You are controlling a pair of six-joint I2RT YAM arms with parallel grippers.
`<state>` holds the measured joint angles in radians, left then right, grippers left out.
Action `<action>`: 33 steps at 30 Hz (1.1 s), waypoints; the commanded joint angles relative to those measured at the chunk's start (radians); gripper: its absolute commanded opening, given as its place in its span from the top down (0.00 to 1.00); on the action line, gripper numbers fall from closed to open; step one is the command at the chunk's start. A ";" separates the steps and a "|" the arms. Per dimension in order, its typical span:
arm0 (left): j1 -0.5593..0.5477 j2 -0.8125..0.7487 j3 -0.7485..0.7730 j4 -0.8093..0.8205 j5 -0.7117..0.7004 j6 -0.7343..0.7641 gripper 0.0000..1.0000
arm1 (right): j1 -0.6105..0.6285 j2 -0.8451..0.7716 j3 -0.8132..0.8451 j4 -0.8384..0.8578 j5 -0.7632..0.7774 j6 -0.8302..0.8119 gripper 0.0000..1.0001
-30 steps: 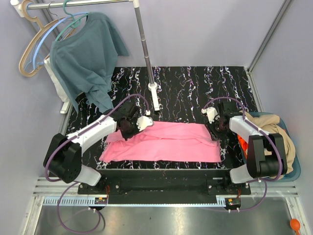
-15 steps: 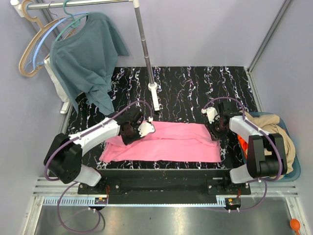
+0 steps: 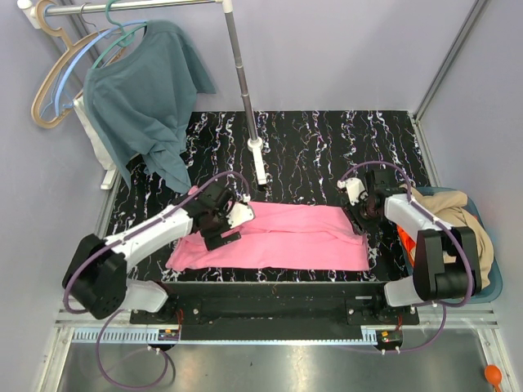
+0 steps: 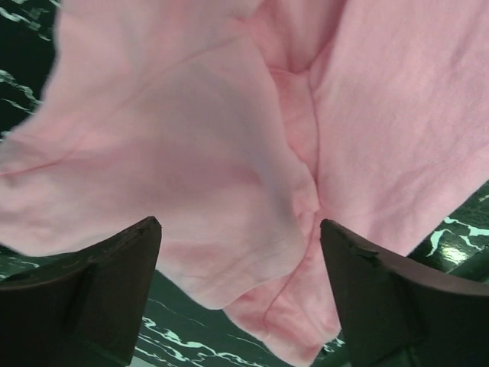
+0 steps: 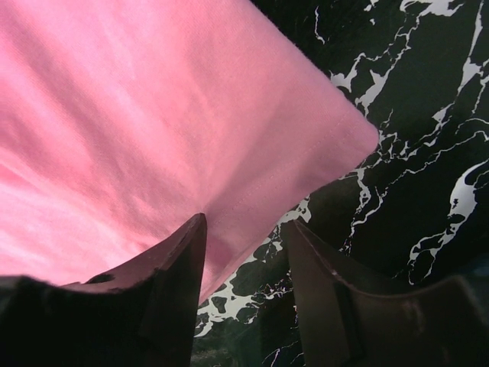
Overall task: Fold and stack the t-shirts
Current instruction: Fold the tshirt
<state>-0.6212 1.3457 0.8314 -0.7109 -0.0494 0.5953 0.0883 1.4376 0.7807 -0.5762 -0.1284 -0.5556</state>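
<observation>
Pink tee [image 3: 278,237] lies under left gripper [image 4: 238,224], fingers released; right gripper [image 5: 247,222] maybe pinches its hem, cannot tell.

White-shelled left arm [image 3: 155,229] and right arm [image 3: 409,214], black joints [image 3: 91,282], purple cables [image 3: 225,173], dark pincer fingers [image 4: 92,287].

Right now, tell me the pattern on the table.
The table is black with white marble-like veins; the top external view shows it best.

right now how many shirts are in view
4: bright pink cotton tee flat on the table; dusty teal shirt hanging far left; tan-beige tee heaped in the blue basket, right; orange tee peeking beside it. The basket may hide more.
</observation>
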 commanded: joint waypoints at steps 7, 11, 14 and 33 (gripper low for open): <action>-0.002 -0.120 0.020 0.068 -0.035 -0.020 0.01 | 0.018 -0.104 0.043 -0.057 -0.011 0.020 0.05; 0.001 -0.117 -0.029 0.142 -0.122 -0.005 0.01 | 0.025 -0.132 0.078 -0.077 -0.010 0.032 0.00; 0.014 -0.092 -0.049 0.208 -0.181 -0.011 0.01 | 0.037 -0.143 0.103 -0.088 -0.005 0.039 0.00; 0.057 0.059 -0.026 0.306 -0.267 -0.028 0.01 | 0.137 -0.029 0.154 -0.056 0.036 0.074 0.00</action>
<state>-0.5735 1.3857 0.7849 -0.4671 -0.2775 0.5671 0.2127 1.3907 0.9039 -0.6544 -0.1177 -0.4976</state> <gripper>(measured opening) 0.988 0.994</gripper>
